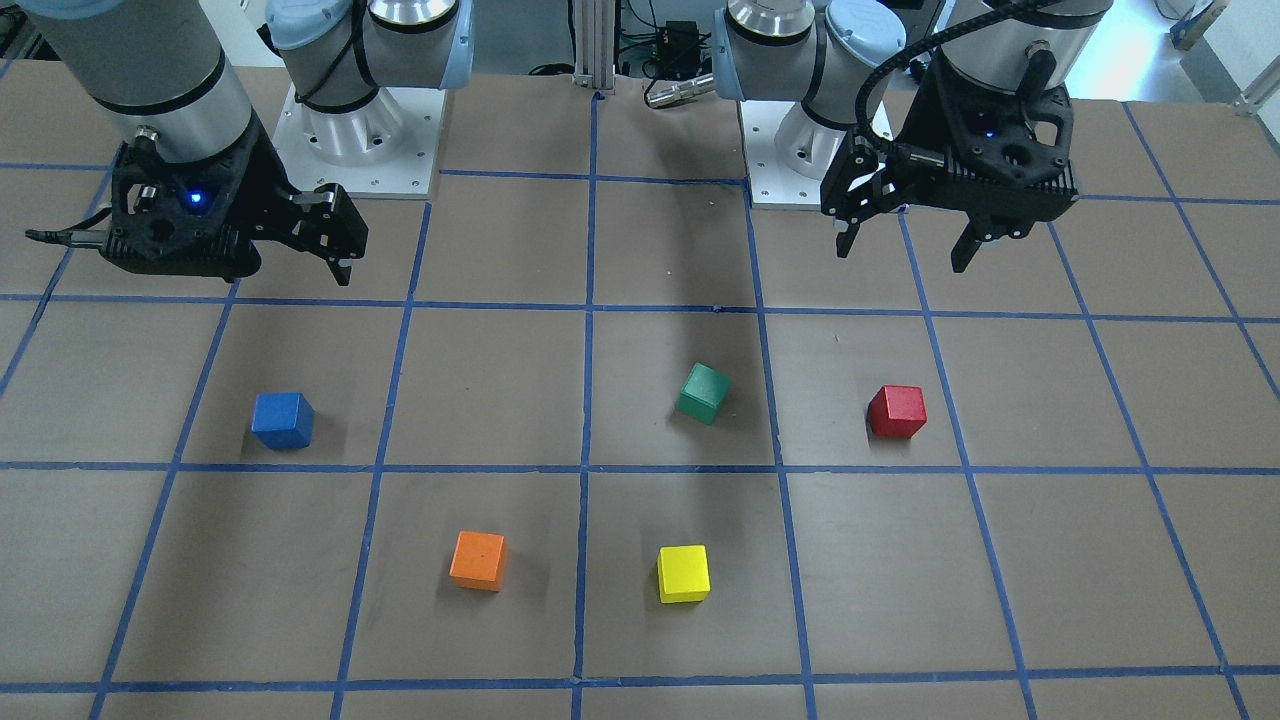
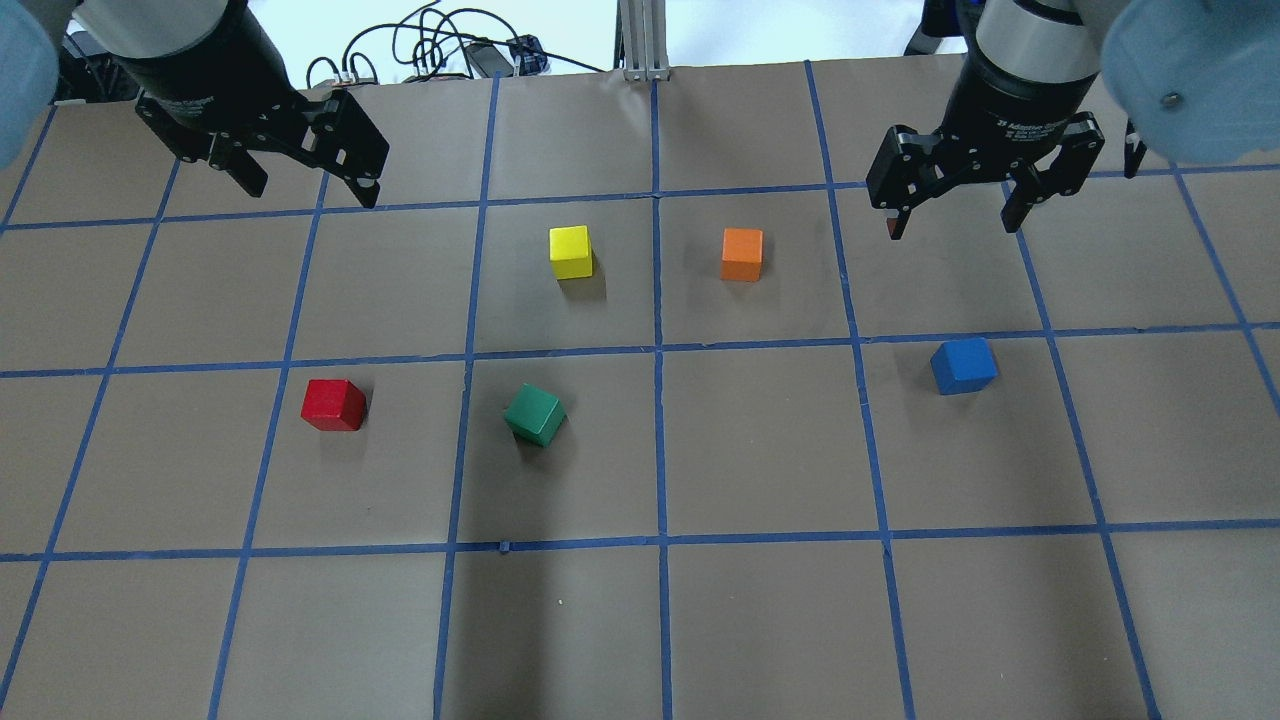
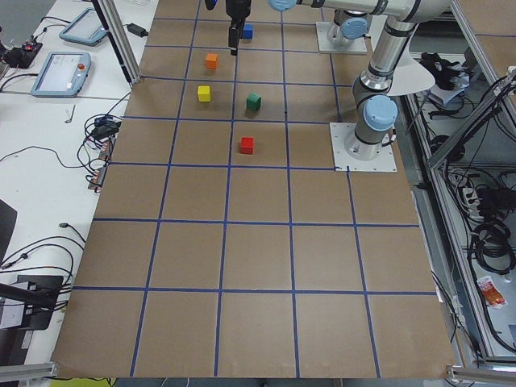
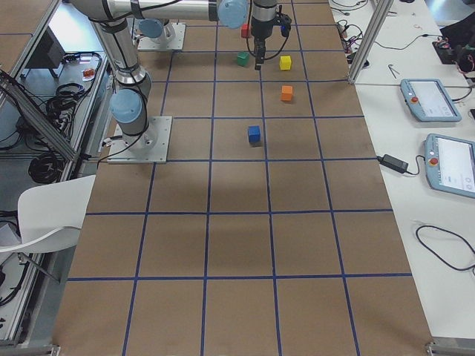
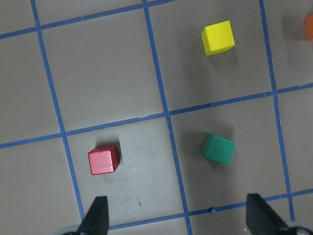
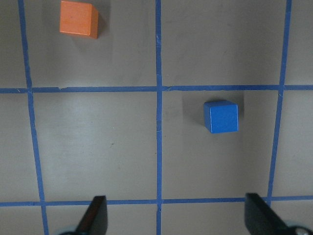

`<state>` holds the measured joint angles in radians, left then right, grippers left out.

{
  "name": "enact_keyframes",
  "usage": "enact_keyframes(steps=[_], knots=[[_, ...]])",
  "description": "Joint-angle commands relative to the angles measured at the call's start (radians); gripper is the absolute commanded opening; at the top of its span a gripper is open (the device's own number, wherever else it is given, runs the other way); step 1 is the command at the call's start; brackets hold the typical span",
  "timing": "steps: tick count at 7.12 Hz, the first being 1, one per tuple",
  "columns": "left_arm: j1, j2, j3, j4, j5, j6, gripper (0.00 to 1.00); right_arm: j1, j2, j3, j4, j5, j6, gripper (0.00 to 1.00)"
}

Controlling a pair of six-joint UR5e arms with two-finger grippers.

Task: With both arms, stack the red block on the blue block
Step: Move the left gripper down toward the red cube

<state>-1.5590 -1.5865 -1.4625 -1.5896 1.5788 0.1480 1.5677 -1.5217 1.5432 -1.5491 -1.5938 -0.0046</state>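
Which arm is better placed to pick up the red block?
The left. The red block lies on its side, near the open left gripper; the right gripper hangs far off, by the blue block.

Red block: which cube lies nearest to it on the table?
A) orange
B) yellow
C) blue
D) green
D: the green cube sits in the grid square next to the red block, closer than any other cube.

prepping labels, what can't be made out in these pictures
Left wrist view: small orange cube cut off by the right edge.
Both wrist views: black left gripper and black right gripper show fingertips only; bottom edge cuts the rest.
Exterior left view: small blue cube too small for detail.
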Motion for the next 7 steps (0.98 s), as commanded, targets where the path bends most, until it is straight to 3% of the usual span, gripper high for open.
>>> enact_keyframes(steps=[1,7], knots=[[0.0,0.0,-0.001,0.002,0.003,-0.027,1.0,0.0,0.0,0.0,0.001,0.0,0.0,1.0],[-0.003,-0.01,0.001,0.002,0.004,-0.025,1.0,0.0,0.0,0.002,0.001,0.0,0.0,1.0]])
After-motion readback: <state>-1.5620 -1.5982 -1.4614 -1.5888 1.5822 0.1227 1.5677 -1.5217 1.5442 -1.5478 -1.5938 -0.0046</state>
